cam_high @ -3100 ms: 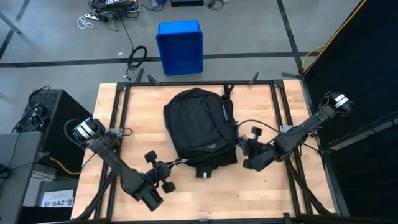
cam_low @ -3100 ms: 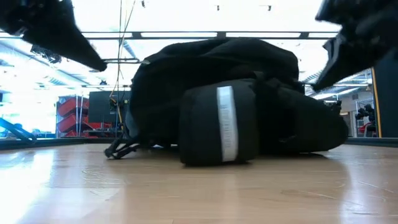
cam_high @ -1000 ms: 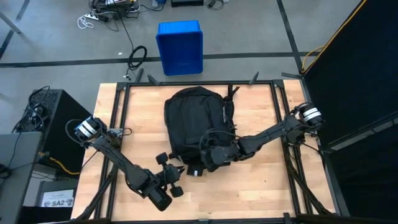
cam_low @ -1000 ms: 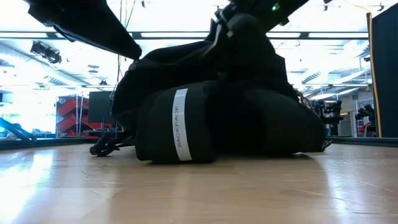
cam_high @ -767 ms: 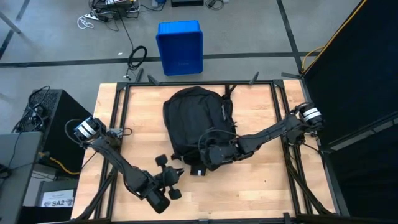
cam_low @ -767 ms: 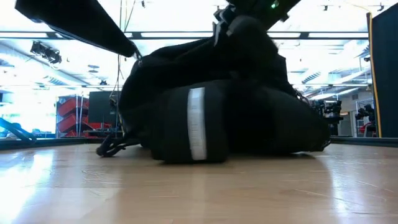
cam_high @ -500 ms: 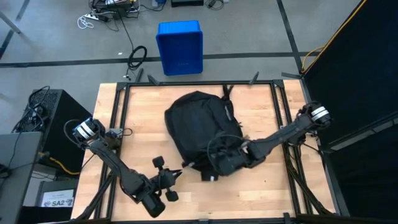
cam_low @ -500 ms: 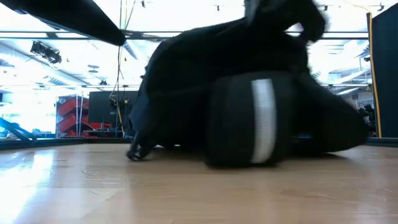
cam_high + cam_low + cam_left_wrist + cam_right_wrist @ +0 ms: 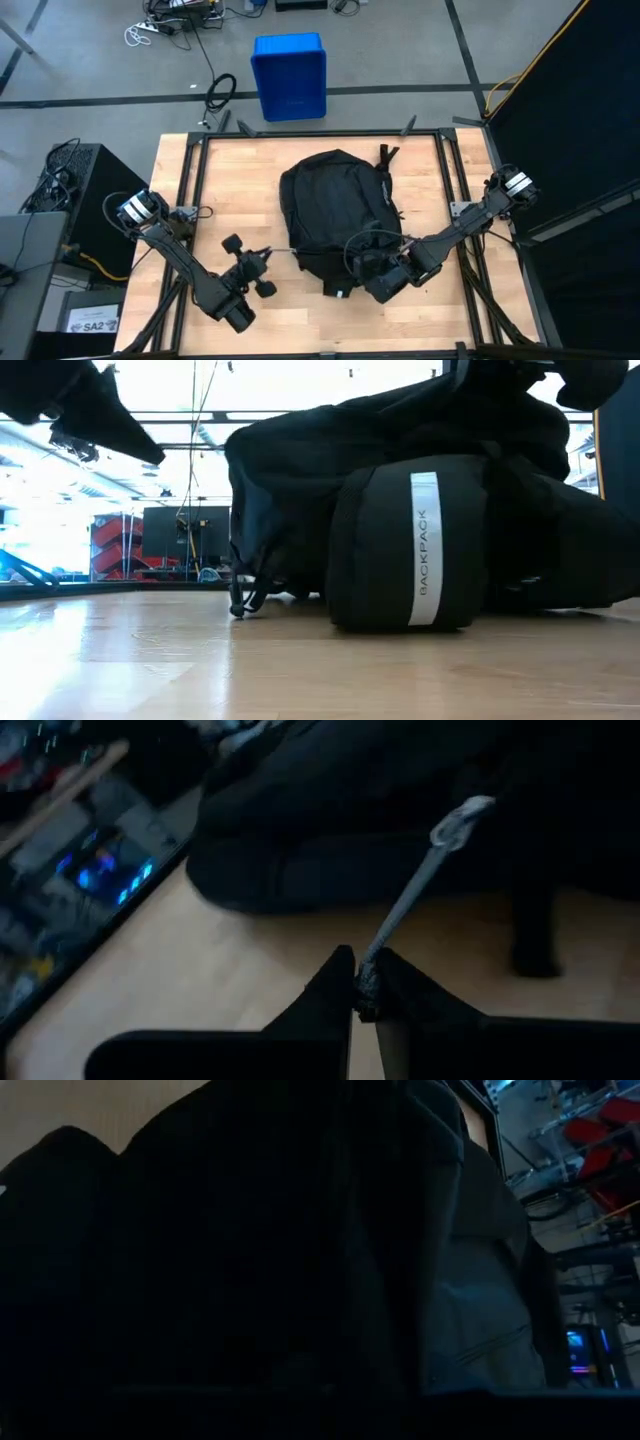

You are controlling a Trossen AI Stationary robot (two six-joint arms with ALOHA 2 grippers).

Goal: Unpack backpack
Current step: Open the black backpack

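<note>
Zipper-opening step, looks like: left gripper (image 9: 362, 992) at 7 o'clock pinches the grey pull cord (image 9: 415, 890), right gripper (image 9: 385, 280) at 5 o'clock is clamped on the big black fabric backpack (image 9: 335, 215) mid-table, next move probably needs a steady sideways pull.

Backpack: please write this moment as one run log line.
backpack: closed, lying on table | left gripper: shut on zipper pull cord | right gripper: shut, at backpack's near edge

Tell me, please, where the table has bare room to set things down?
Bare wood lies between the backpack and the table edge beside the left arm. Crowded: the left gripper, the right gripper.
</note>
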